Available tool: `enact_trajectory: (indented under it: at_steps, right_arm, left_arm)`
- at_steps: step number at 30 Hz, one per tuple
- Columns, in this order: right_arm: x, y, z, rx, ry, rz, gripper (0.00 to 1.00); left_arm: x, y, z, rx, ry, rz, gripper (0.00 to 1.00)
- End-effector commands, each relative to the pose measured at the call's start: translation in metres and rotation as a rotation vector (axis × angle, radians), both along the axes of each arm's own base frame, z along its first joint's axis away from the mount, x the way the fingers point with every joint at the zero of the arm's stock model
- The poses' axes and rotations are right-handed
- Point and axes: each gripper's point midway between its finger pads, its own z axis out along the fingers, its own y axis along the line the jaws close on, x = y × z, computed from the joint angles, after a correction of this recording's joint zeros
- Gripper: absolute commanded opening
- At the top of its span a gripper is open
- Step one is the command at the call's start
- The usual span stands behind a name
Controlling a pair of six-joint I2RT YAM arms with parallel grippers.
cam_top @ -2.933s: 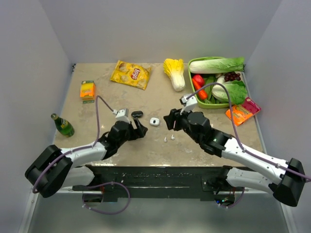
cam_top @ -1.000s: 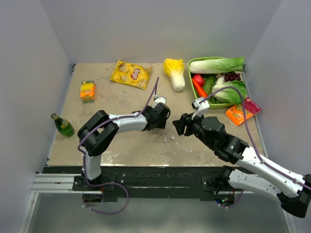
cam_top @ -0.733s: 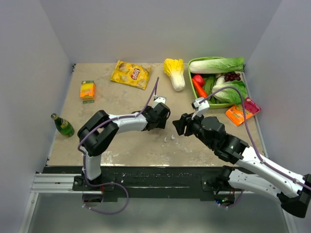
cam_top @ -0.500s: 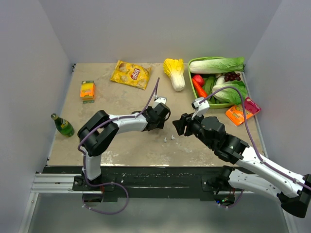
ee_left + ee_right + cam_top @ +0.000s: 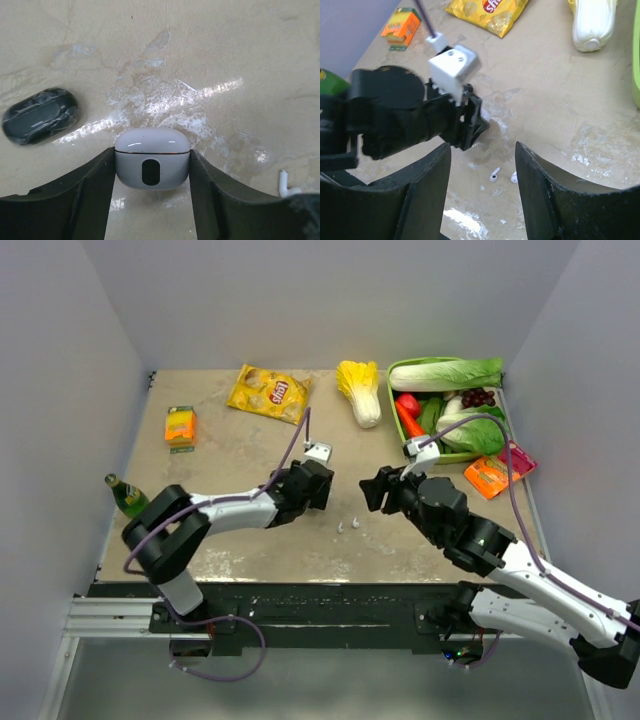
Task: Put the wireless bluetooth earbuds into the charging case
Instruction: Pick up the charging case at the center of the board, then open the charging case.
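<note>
Fingers [image 5: 95,192] of the left gripper [image 5: 152,154] clamp a closed, rounded white plastic charging case [image 5: 152,165]. Two tiny white wireless earbuds [image 5: 341,527] lie on the beige stone-look table [image 5: 230,445] between the arms, while the right gripper [image 5: 482,147] gapes empty.

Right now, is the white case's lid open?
No, the white case is shut, its lid seam closed along the front.

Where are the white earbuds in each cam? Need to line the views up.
Top external: white earbuds mid-table, beside the left gripper.
Left wrist: one bud only, bottom-right corner.
Right wrist: both, lower centre, framed by the right gripper.
Landmark: left gripper, closed on the white case.
</note>
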Motion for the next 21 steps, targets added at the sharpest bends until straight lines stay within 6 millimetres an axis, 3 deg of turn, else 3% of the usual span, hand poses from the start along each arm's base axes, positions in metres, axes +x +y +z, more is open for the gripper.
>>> enact_trajectory:
  at_steps: [1, 2, 5, 7, 12, 16, 21]
  right_arm:
    - [0.006, -0.010, 0.042, 0.078, -0.065, -0.071, 0.58]
    - [0.005, -0.010, 0.048, 0.073, -0.061, -0.065, 0.59]
    - [0.003, 0.004, 0.043, 0.018, -0.023, 0.005, 0.60]
    - [-0.004, 0.013, 0.040, 0.011, -0.009, 0.071, 0.61]
    - [-0.015, 0.030, 0.033, 0.019, 0.008, 0.184, 0.65]
    - [-0.020, 0.048, 0.021, -0.031, 0.041, 0.287, 0.68]
    - [-0.028, 0.066, 0.001, -0.096, 0.119, 0.391, 0.68]
  left_arm:
    - [0.007, -0.015, 0.086, -0.239, -0.277, -0.090, 0.00]
    - [-0.001, -0.010, 0.104, -0.319, -0.354, -0.111, 0.00]
    - [-0.025, -0.004, 0.132, -0.471, -0.497, -0.197, 0.00]
    - [-0.041, -0.001, 0.142, -0.501, -0.583, -0.277, 0.00]
    - [-0.107, 0.031, 0.188, -0.680, -0.960, -0.454, 0.00]
    - [-0.135, 0.035, 0.206, -0.752, -1.072, -0.547, 0.00]
    - [-0.149, 0.024, 0.205, -0.730, -1.087, -0.617, 0.00]
